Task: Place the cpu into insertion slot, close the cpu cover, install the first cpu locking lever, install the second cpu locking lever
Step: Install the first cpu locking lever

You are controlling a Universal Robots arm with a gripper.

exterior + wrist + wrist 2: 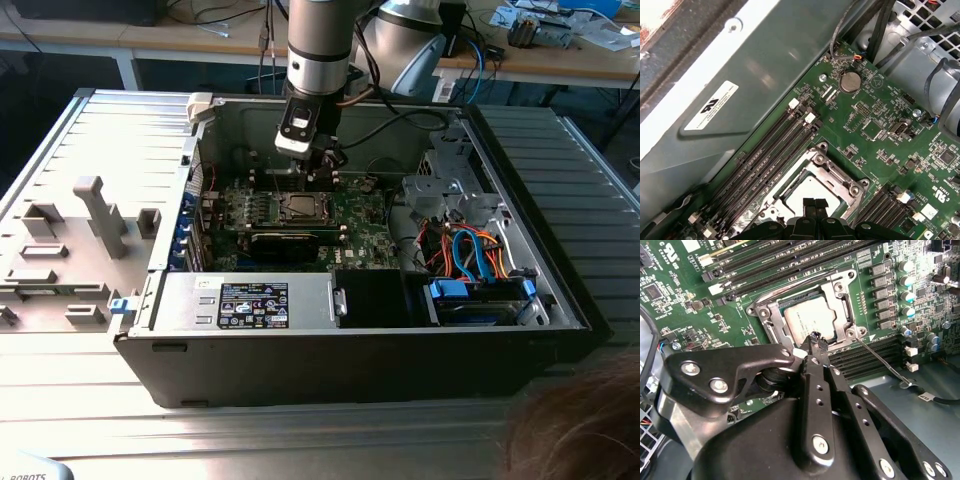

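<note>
The end effector [816, 342] is clenched, with nothing visible in its grip, and its tip sits right at the edge of the cpu [810, 317]; the cpu lies flat in the insertion slot [300, 208], directly under that tip; the cpu cover [840, 305] is down around the chip, framing its silver top; a thin wire lever [885, 365] juts out from the cover's corner, just beside the tip; farther off, memory slots [790, 265] run across the green circuit board [685, 285].

cpu [807, 320] just below the hand [816, 340]
</note>
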